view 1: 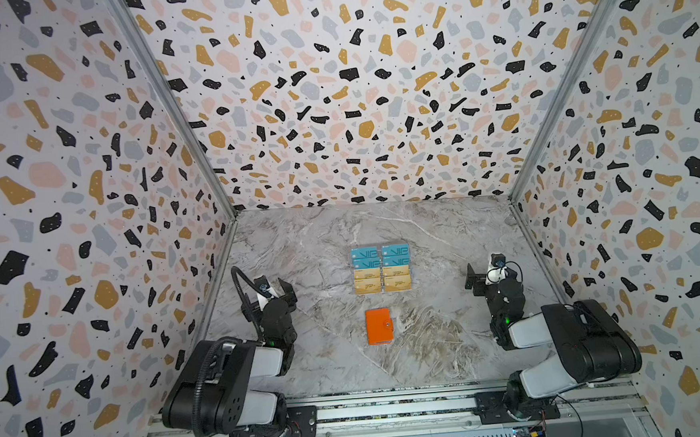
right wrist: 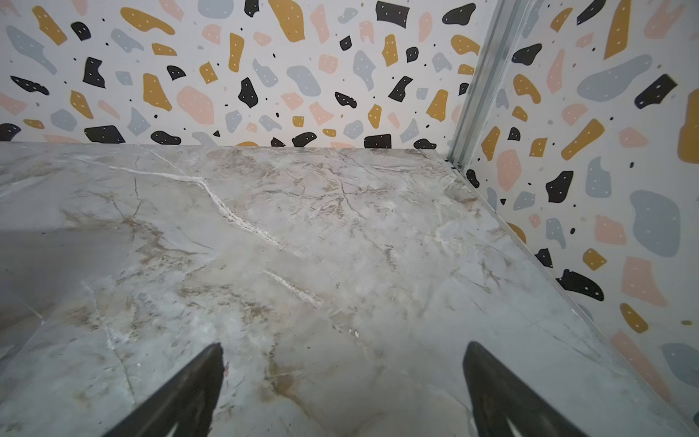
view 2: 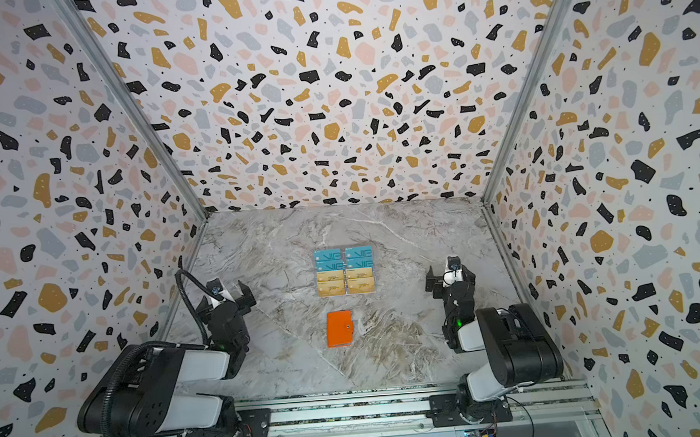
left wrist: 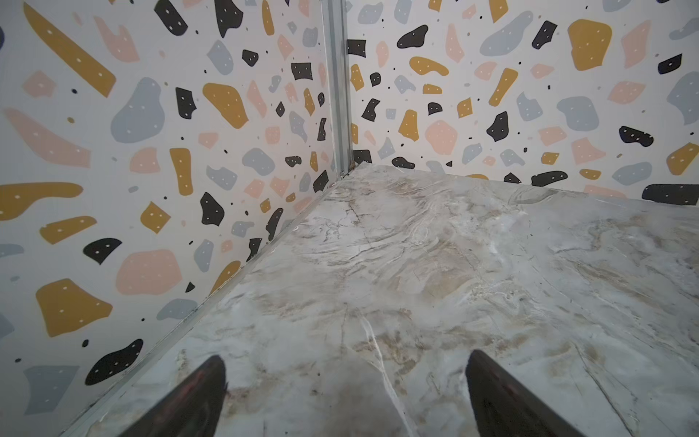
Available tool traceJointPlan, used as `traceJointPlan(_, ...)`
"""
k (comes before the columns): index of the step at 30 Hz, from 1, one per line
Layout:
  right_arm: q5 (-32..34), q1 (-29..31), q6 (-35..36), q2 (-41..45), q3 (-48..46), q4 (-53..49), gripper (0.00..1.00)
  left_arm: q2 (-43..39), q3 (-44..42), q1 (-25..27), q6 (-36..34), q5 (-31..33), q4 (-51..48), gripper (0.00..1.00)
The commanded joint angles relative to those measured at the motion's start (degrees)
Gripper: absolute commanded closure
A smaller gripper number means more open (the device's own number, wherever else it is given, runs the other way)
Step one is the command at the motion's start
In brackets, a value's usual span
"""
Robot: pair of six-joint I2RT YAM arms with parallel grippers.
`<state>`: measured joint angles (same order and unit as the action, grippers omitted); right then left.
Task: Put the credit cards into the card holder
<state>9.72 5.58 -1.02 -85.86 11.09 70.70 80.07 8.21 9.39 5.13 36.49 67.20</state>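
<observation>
Marble table [left wrist: 416,265]; left end effector [left wrist: 345,355], right end effector [right wrist: 343,343] gape empty.

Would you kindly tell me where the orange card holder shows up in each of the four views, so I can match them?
Top view: orange card holder, closed, lower centre, just below the credit cards.
Top view: the orange card holder again below the credit cards, slightly further left.
Left wrist: not in it.
Right wrist: not in it.
Shared landmark: the marble tabletop, in all four.
</observation>
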Motion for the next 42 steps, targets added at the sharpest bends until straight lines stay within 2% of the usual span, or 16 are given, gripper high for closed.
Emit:
traceJointPlan(1, 0.4, 0.2, 0.1, 0.9, 0.7, 0.2, 0.01, -0.4, 0.0, -0.2, -0.4, 0.2, 3.2, 0.0)
traceJointPlan(33, 1.0, -0.2, -0.7, 1.2, 0.2, 0.8, 0.01, -0.8, -0.3, -0.2, -0.4, 0.6, 3.6, 0.0)
traceJointPlan(37, 2.2, -0.7, -2.1, 1.9, -1.6, 3.1, 0.0, -1.6, 0.0, -0.2, 0.9, 2.9, 2.1, 0.0)
traceJointPlan(42, 1.0, -0.6, -1.0, 3.8, -0.5, 0.0, 0.0, -3.3, 1.4, -0.2, 0.0, 0.7, -1.4, 0.0)
